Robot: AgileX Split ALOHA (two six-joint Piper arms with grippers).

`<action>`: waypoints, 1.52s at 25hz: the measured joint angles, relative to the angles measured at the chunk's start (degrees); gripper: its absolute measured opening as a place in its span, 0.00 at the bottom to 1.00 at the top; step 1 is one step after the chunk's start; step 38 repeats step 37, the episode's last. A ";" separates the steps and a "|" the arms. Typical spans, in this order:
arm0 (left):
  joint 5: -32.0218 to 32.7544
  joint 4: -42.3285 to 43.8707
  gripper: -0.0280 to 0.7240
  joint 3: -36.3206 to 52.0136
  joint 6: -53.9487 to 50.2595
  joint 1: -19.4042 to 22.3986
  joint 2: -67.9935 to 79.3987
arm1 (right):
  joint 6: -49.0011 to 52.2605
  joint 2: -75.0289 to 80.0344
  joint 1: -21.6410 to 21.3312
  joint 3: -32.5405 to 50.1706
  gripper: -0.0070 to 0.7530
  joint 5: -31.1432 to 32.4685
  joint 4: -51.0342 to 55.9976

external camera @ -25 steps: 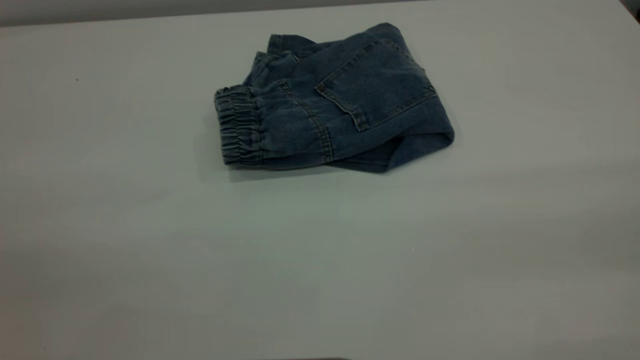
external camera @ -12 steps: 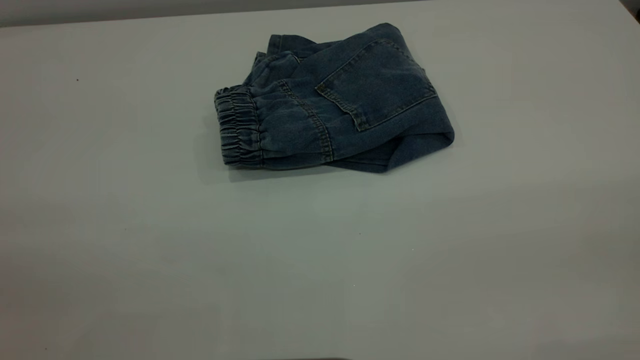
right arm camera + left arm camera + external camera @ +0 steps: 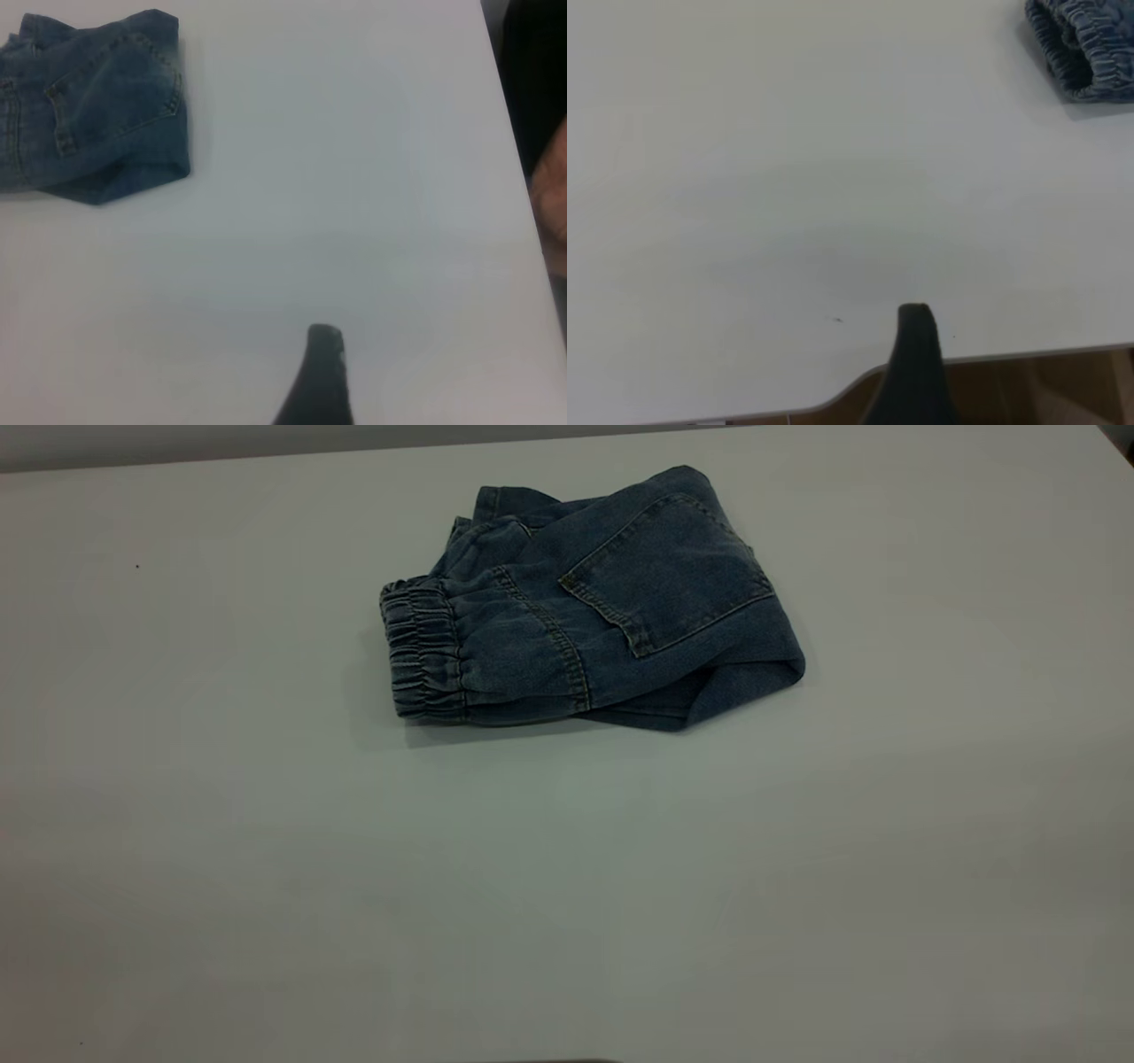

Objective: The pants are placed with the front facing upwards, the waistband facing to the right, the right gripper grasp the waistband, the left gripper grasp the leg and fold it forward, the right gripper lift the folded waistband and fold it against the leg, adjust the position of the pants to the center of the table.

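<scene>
The left hand (image 3: 914,354) is hovering well left of the pants (image 3: 594,602), which are lying folded on the tabletop (image 3: 567,868), waistband (image 3: 423,648) leftward. The right hand (image 3: 319,372) is hovering well right. Neither hand's state is showing.

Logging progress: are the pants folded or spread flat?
Folded. The pants lie as a compact layered bundle on the table, waistband at one end, back pocket on top.
</scene>
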 joint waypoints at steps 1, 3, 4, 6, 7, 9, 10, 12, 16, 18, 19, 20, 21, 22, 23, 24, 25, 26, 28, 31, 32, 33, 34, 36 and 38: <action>0.00 0.00 0.78 0.00 0.00 0.00 0.00 | 0.00 0.00 0.00 0.00 0.77 0.00 0.00; 0.00 0.00 0.78 0.00 -0.12 0.00 0.00 | 0.00 0.00 0.00 0.00 0.77 0.00 0.00; 0.00 0.00 0.78 0.00 -0.12 0.00 0.00 | 0.13 0.00 0.29 0.00 0.77 0.00 -0.38; 0.00 0.00 0.78 0.00 -0.12 0.00 0.00 | 1.15 0.00 1.77 0.00 0.77 0.00 -1.65; 0.00 0.00 0.78 0.00 -0.12 0.00 0.00 | 1.98 0.00 2.49 0.00 0.77 -0.06 -2.55; 0.00 0.00 0.78 0.00 -0.17 0.00 0.00 | 4.69 0.00 2.97 0.04 0.77 -0.06 -5.03; 0.00 0.00 0.78 0.00 -0.17 0.00 0.00 | 6.42 0.00 2.97 0.04 0.77 -0.06 -6.18; 0.00 0.00 0.78 0.00 -0.17 0.00 0.00 | 8.94 0.00 2.97 0.04 0.77 -0.06 -8.28; 0.00 0.00 0.78 0.00 -0.17 0.00 0.00 | 9.35 0.00 2.97 0.04 0.77 -0.06 -8.92; 0.00 0.00 0.78 0.00 -0.17 0.00 0.00 | 8.61 0.00 2.97 0.04 0.77 -0.06 -8.86; 0.00 0.00 0.78 0.00 -0.17 0.00 0.00 | 8.27 0.00 2.97 0.04 0.77 -0.06 -8.70; 0.00 0.00 0.78 0.00 -0.17 0.00 0.00 | 7.93 0.00 2.97 0.04 0.77 -0.06 -8.65; 0.00 0.00 0.78 0.00 -0.17 0.00 0.00 | 7.71 0.00 2.97 0.04 0.77 -0.06 -8.53; 0.00 0.00 0.78 0.00 -0.17 0.00 0.00 | 7.57 0.00 2.97 0.04 0.77 -0.06 -8.47; 0.00 0.00 0.78 0.00 -0.17 0.00 0.00 | 7.51 0.00 2.97 0.04 0.77 -0.06 -8.47; 0.00 0.00 0.78 0.00 -0.17 0.00 0.00 | 7.45 0.00 2.97 0.04 0.77 -0.06 -8.41; 0.00 0.00 0.78 0.00 -0.17 0.00 0.00 | 7.46 0.00 2.97 0.04 0.77 -0.06 -8.30; 0.00 0.00 0.78 0.00 -0.17 0.00 0.00 | 7.46 0.00 2.97 0.04 0.77 -0.06 -8.30; 0.00 0.00 0.78 0.00 -0.17 0.00 0.00 | 7.37 0.00 2.97 0.04 0.77 -0.06 -8.30; 0.02 0.00 0.78 0.00 -0.17 0.00 0.00 | 7.30 0.00 2.97 0.04 0.77 -0.11 -8.26; 0.02 0.00 0.78 0.00 -0.17 0.00 0.00 | 7.30 0.00 2.97 0.04 0.77 -0.10 -8.26; 0.02 0.00 0.78 0.00 -0.17 0.00 0.00 | 7.30 0.00 2.97 0.04 0.77 -0.12 -8.26; 0.02 0.00 0.78 0.00 -0.17 0.00 0.00 | 7.30 0.00 2.97 0.04 0.77 -0.12 -8.26; 0.02 0.00 0.78 0.00 -0.17 0.00 0.00 | 7.30 0.00 2.97 0.04 0.77 -0.17 -8.26; 0.02 0.00 0.78 0.00 -0.17 0.00 0.00 | 7.30 0.00 2.97 0.04 0.77 -0.17 -8.26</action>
